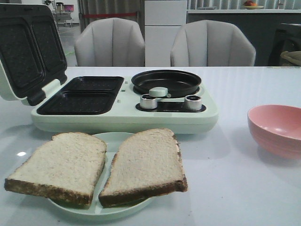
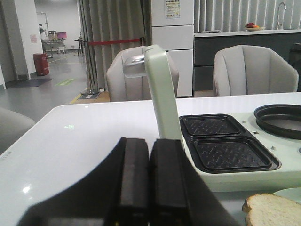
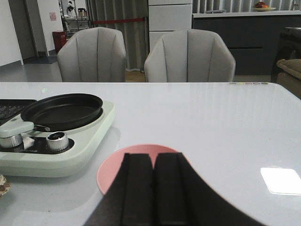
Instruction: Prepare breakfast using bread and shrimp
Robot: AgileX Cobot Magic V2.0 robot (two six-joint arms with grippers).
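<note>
1. Nearest in the front view, 2 slices of bread point(image 1: 99, 167) lie flat, side by side, on a pale green plate point(image 1: 106, 210). They stick out over its rim. I think they sit there so an arm can reach them easily.
2. The left gripper point(image 2: 149, 188) hangs well above the worktop point(image 1: 235, 188), beside the plate. Its jaws are pressed together and hold nothing. A corner of bread shows just past it.
3. The right gripper point(image 3: 153, 188) hangs on the other side, just in front of a pink bowl point(image 1: 277, 129). Its jaws are pressed together too, with nothing in them.
4. The pink bowl stands alone on the right, well apart from the bread. From the front it looks empty, but I cannot see its bottom. The shrimp does not show in any view, so I cannot tell where it is.
5. Behind the plate stands a pale green breakfast maker point(image 1: 127, 117). Its lid point(image 1: 28, 52) is tipped up, so the 2 dark grill trays point(image 1: 84, 94) are open and ready, likely for the bread.
6. A round black pan point(image 1: 166, 82) sits on the maker's right side, above 2 silver knobs point(image 1: 148, 101). It seems a good spot for the shrimp.
7. Farthest away, 2 grey chairs point(image 1: 110, 42) wait behind the worktop.
8. Nothing is cooking yet, so I think the task is just starting.
</note>
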